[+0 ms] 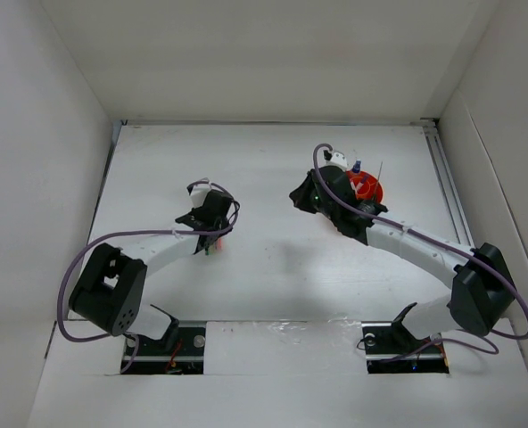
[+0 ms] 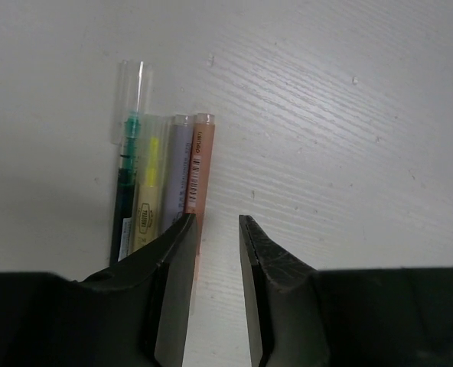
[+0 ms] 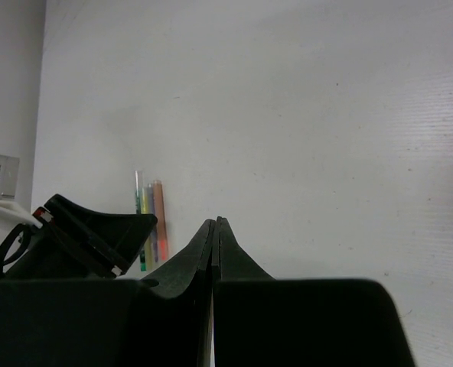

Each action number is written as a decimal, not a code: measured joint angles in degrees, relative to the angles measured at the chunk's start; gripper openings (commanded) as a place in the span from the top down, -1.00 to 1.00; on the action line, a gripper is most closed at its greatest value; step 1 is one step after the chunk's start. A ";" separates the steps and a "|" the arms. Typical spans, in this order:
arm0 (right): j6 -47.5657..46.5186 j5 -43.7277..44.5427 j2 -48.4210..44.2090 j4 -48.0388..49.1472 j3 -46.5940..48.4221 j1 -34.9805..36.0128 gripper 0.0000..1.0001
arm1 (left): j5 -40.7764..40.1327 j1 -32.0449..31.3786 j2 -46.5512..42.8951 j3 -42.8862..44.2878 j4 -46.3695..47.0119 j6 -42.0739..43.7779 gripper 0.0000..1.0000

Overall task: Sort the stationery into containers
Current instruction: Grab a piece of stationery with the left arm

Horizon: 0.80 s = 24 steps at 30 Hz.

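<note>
A white table (image 1: pixel 273 267) sits boxed in by plain white walls (image 1: pixel 32 134) under even, soft light.

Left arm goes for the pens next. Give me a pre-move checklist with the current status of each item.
1. Left gripper open and empty: ok.
2. Orange pen centred between the jaws: not ok; it sits at one finger, off to the side of the gap.
3. Orange pen clear of its neighbours: not ok; it lies against the grey pen.
4. Right gripper shut, empty, away from the pens: ok.
5. Free compartment in the orange tub: cannot tell; its interior is partly hidden.
</note>
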 measured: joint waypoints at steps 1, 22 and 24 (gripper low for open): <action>0.02 -0.33 0.00 0.09 0.00 0.00 1.00 | -0.42 0.00 0.44 0.13 -0.13 0.00 0.44; 0.15 -1.60 0.00 0.09 -0.22 -0.11 1.00 | -3.13 1.25 6.23 2.89 -1.16 0.44 0.60; 0.15 -1.57 0.00 0.09 -0.24 -0.11 1.00 | -3.02 1.40 6.47 2.86 -0.79 0.52 0.62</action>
